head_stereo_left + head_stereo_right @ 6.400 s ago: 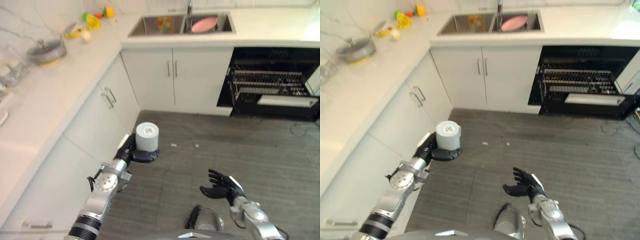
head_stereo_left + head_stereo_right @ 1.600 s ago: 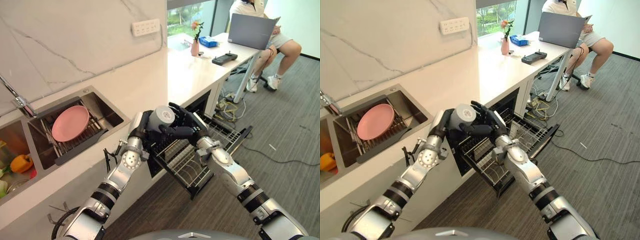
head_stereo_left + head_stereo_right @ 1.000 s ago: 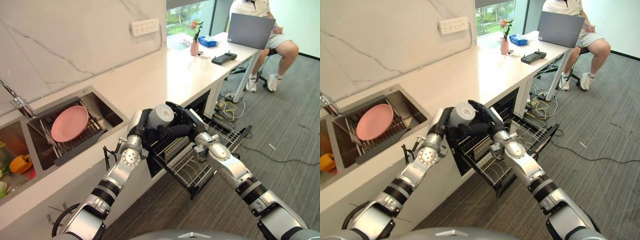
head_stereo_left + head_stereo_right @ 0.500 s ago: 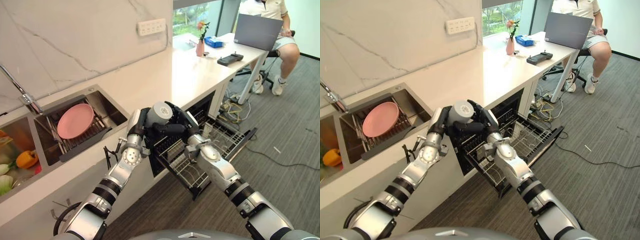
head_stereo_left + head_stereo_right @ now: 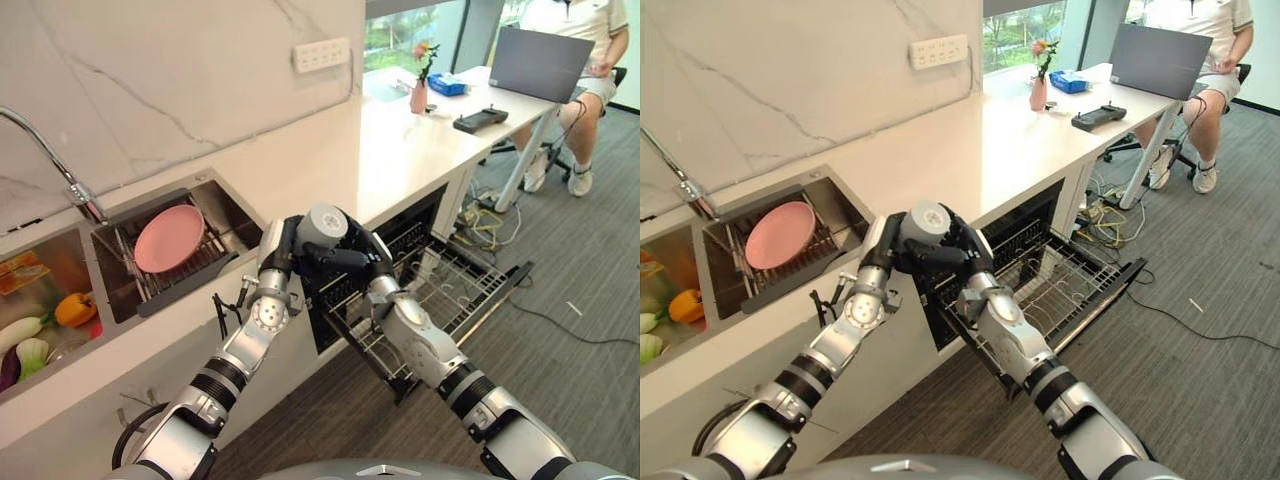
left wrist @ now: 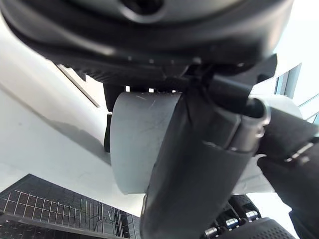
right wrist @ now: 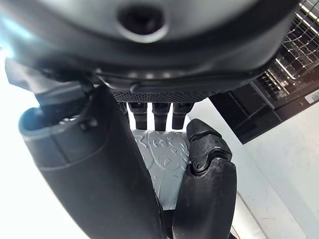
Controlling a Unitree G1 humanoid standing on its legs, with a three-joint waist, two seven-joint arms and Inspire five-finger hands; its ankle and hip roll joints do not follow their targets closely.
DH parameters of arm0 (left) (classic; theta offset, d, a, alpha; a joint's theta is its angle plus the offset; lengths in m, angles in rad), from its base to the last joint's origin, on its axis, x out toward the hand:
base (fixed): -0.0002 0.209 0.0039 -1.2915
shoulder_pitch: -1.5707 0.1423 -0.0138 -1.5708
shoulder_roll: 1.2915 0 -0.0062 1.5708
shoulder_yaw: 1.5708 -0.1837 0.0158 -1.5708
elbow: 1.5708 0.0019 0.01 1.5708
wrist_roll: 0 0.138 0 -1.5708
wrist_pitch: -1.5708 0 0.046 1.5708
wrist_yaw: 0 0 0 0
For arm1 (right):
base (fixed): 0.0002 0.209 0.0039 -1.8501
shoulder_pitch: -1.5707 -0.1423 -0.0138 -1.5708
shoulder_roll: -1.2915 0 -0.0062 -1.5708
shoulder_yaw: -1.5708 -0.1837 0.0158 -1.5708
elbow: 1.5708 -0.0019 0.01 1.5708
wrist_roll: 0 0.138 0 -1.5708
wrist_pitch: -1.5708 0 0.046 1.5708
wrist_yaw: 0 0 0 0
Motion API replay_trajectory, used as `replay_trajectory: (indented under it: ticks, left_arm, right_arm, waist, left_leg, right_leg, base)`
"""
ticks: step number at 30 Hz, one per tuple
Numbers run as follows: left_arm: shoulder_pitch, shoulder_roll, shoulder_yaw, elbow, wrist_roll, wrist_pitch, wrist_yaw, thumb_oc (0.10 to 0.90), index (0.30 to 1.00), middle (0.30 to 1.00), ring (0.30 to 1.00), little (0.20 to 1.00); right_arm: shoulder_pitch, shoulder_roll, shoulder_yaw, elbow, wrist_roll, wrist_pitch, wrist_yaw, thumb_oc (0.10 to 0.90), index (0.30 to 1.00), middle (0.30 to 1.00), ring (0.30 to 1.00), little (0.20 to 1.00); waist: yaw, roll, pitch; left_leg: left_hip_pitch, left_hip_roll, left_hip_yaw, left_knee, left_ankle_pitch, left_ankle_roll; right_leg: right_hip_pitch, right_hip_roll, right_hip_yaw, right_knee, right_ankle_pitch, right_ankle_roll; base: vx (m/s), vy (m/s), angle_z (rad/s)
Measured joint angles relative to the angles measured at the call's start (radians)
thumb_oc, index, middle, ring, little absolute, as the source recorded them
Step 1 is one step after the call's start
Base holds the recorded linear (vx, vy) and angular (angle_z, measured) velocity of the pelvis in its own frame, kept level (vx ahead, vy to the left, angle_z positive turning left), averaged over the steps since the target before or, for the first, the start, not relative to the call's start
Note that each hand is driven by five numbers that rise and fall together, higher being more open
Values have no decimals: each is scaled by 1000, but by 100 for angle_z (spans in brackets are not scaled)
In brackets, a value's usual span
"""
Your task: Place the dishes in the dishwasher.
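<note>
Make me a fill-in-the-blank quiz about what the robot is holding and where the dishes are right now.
1. The left hand is closed on a grey ____.
2. The pink plate rests in the ____.
3. The dishwasher rack is pulled ____.
4. A laptop stands on the ____ near a seated person.

Missing words: cup; sink; out; desk

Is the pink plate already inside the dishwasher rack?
No, the pink plate leans on the sink drainer, away from the pulled-out dishwasher rack.

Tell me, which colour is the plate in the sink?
The plate is pink, clearest in the left eye view.
</note>
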Motion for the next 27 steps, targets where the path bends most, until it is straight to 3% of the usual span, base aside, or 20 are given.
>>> replay_trajectory:
  ticks: [10, 27]
  left_arm:
    - [-27, 2, -26, 32, 0, 0, 0, 400, 300, 300, 300, 300]
    - [-44, 3, -36, 47, 8, 0, 6, 400, 300, 300, 300, 300]
  right_arm:
    - [-3, -5, 6, 10, -18, 3, -13, 800, 900, 900, 900, 900]
    - [-18, -2, 6, 17, -30, 10, -31, 800, 900, 900, 900, 900]
  waist:
    - [29, 0, 0]
    - [38, 0, 0]
  left_leg:
    - [-4, -4, -8, 3, 1, 1]
    - [-16, -5, -29, 4, 4, 6]
  right_leg:
    - [3, -5, -8, 0, 2, 3]
    - [3, -6, -30, 1, 2, 3]
  base:
    - [-2, 4, 2]
    - [-1, 4, 3]
